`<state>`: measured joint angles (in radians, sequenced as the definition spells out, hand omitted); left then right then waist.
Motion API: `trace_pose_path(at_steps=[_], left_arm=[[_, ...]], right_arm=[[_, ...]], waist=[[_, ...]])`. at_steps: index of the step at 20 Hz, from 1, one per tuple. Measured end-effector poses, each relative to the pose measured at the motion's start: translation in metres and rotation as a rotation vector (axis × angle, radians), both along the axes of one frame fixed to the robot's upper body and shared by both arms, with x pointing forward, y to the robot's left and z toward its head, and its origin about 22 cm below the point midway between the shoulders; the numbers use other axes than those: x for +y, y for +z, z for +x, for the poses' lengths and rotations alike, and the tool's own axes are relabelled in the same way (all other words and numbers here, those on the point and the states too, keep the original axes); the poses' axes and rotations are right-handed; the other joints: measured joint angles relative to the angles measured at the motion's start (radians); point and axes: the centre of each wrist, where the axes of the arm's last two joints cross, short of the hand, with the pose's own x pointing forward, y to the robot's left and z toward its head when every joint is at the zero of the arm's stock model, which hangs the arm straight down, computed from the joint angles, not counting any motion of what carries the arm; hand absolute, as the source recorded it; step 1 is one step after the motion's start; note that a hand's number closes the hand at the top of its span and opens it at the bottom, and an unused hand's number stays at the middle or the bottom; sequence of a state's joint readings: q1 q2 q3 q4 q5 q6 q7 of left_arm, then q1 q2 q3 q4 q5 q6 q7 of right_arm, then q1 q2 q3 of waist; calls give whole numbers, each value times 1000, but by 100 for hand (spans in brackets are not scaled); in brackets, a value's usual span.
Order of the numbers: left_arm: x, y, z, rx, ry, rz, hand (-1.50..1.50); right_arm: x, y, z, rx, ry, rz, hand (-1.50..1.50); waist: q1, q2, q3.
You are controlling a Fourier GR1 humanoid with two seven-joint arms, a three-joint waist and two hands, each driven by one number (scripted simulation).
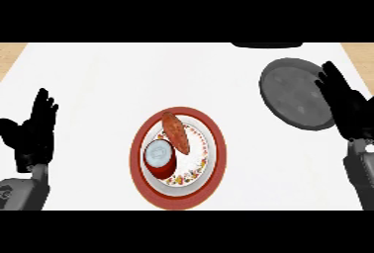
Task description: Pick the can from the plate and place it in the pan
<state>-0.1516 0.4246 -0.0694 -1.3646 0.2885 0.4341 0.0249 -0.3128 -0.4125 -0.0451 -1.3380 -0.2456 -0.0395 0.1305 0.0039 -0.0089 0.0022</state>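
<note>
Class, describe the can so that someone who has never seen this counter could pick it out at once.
Find the red-rimmed plate in the middle of the white counter. Two things lie on it: the can stands on its lower left part. It is round and red with a pale blue-grey top, unlike the long brown food beside it.

Can [159, 157] on plate [177, 197] (centre), pan [292, 94] behind, to the right.

I'm seeing flat, bright, even light across the white counter [95, 74], which is washing out to near pure white with almost no texture. No clear light direction. Shadows are barely showing, only a faint dark edge under the pan [296, 94]. Both black hands are reading as near-solid silhouettes. The can [159, 157] lid is catching a pale sheen.
</note>
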Motion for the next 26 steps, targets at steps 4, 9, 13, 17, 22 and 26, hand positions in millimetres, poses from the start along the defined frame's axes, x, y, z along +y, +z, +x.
trace_pose_path(at_steps=[4,9,13,17,22,26], left_arm=[[-15,9,8,-51,-93,22,0],[-39,24,20,-101,-259,26,0],[-39,27,20,-92,-288,12,0],[-38,20,15,-91,-294,14,0],[-33,30,17,-93,-299,15,0],[-37,26,17,-94,-299,13,0]], right_arm=[[64,-6,11,-8,312,44,150],[153,-7,9,-99,751,22,-150],[157,-14,-1,-293,771,-62,-150],[134,5,10,-408,785,-180,-150],[118,64,27,-425,895,-380,-150],[124,114,34,-390,968,-552,-150]], waist=[[32,11,0],[57,20,0],[21,13,-1],[8,10,-2],[3,7,-3],[0,6,-3]])
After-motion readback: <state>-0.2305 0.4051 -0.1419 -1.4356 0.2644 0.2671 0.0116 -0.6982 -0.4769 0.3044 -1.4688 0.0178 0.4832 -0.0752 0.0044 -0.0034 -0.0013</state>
